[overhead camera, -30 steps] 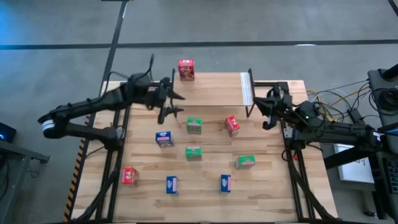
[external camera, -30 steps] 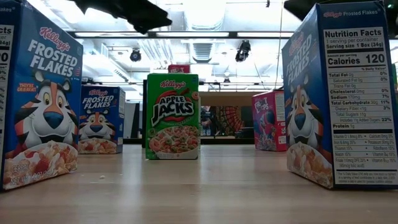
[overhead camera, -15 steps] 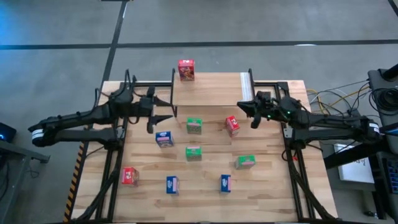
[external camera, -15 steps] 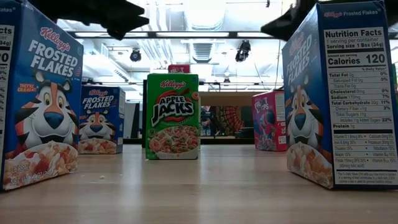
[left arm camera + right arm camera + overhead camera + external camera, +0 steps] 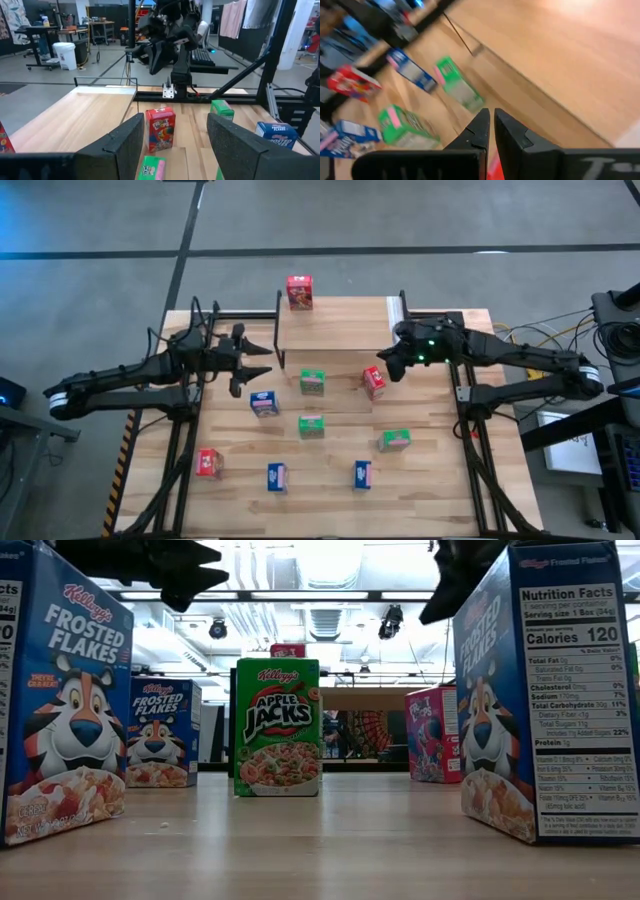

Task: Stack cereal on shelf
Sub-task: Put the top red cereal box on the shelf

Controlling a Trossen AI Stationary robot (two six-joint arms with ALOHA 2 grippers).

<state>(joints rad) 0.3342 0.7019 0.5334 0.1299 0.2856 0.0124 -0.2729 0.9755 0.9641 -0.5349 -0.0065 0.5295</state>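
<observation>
We see bare table by its right edge, and the right gripper, fingers together, beside a red box.

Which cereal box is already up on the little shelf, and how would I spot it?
Find the shelf, the raised plank at the table's far edge. One red box stands upright at its far-left corner. It is the only box up there; the other eight sit lower on the tabletop.

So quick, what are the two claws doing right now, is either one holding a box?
Left gripper: open, holding nothing, beside the shelf.
Right gripper: closed, empty, just above a red box.
</observation>
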